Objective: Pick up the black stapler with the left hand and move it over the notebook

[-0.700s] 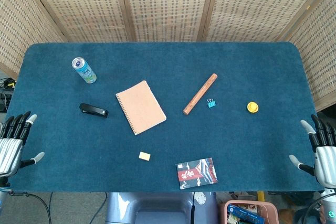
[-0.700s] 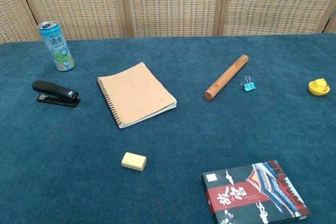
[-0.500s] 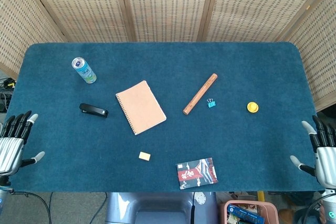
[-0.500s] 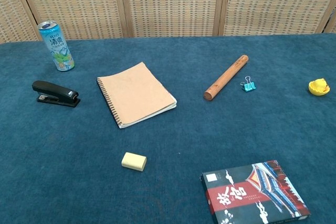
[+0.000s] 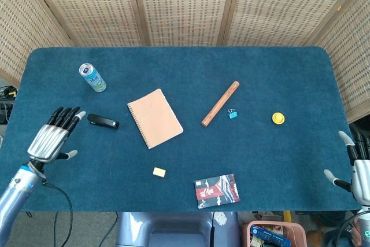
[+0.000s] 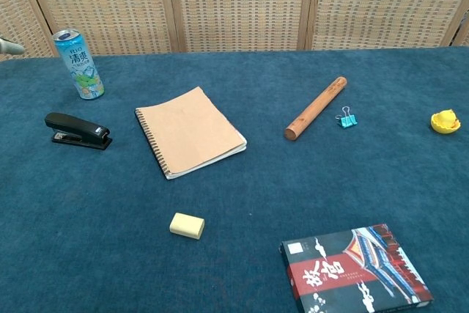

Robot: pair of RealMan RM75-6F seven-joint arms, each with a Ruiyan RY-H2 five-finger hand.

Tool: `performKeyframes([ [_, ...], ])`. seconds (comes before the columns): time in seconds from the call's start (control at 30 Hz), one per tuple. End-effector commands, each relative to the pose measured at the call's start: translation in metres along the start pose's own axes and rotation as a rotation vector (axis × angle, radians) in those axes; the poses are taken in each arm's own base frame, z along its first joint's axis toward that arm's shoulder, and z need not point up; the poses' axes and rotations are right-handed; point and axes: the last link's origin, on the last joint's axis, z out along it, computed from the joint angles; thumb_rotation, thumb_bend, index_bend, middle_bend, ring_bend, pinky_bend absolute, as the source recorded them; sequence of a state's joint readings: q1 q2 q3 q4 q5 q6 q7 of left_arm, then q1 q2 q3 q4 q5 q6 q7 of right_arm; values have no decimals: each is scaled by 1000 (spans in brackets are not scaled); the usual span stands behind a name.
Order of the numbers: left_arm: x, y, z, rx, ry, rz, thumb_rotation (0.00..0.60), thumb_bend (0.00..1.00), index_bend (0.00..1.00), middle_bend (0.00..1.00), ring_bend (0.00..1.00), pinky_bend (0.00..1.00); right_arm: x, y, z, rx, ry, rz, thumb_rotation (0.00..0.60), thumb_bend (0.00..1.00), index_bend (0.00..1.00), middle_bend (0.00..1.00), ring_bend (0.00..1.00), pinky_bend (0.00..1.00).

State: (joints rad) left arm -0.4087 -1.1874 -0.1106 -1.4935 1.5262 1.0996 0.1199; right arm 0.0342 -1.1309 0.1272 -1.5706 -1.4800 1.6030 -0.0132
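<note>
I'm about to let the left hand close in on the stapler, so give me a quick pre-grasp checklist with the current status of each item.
1. Left hand empty, fingers apart: ok.
2. Left hand lined up with the black stapler: not yet; it sits just left of the stapler, fingertips pointing to the back of the table, not touching.
3. Stapler free to lift: ok; it lies flat on the table, apart from the can and the notebook.
4. Notebook top bare for the move over it: ok.
5. Height of the left hand above the cloth: cannot tell.
6. Right hand out of the way: ok; it is at the table's far right edge.
</note>
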Motion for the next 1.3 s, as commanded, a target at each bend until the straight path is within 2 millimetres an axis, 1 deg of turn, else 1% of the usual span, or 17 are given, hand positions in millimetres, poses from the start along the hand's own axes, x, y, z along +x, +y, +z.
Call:
performKeyframes([
  [0.03,2,18,68,-65,-61,75,600,94,0,0,0,0,1,4,7,-25,4,3,600,0,0,0,0,0],
  [0.13,-6,30,89,-75,-85,97,600,97,8,0,0,0,0,6,9,-37,1,2,600,0,0,0,0,0],
  [0.2,-12,33,102,-70,-104,128,600,99,18,0,0,0,-1,8,9,-45,-4,0,600,0,0,0,0,0],
  [0.23,-13,34,105,-65,-108,135,600,100,23,0,0,0,-1,8,10,-46,-5,0,600,0,0,0,0,0],
  [0.33,-21,38,117,-46,-138,135,600,111,77,2,0,5,-2,9,11,-51,-8,0,600,0,0,0,0,0],
  [0.4,-27,39,124,-37,-164,136,600,119,152,39,1,51,-2,11,12,-53,-1,4,600,0,0,0,0,0],
  [0.47,-32,39,128,-31,-178,157,600,120,228,99,18,106,-3,14,13,-60,4,5,600,0,0,0,0,0],
  [0.53,-37,38,131,-22,-185,170,600,122,315,167,65,158,-4,16,14,-70,2,5,600,0,0,0,0,0],
  [0.6,-39,37,134,-14,-190,171,600,137,425,237,127,223,-5,18,15,-77,-1,6,600,0,0,0,0,0],
  [0.67,-41,37,138,-7,-194,174,600,155,479,272,160,251,-6,20,16,-83,-2,6,600,0,0,0,0,0],
  [0.77,-43,37,144,-2,-187,186,600,171,506,297,181,269,-7,22,17,-89,-4,5,600,0,0,0,0,0],
  [0.93,-50,36,151,16,-181,179,600,207,575,369,272,363,-10,22,18,-93,-10,3,600,0,0,0,0,0],
  [1.1,-52,33,154,24,-162,186,600,276,624,410,322,410,-10,22,19,-95,-10,7,600,0,0,0,0,0],
  [1.2,-48,32,155,22,-137,179,600,317,653,435,344,427,-10,22,19,-94,-13,13,600,0,0,0,0,0],
  [1.3,-42,33,153,13,-115,165,600,319,656,438,346,430,-10,22,19,-94,-13,15,600,0,0,0,0,0],
])
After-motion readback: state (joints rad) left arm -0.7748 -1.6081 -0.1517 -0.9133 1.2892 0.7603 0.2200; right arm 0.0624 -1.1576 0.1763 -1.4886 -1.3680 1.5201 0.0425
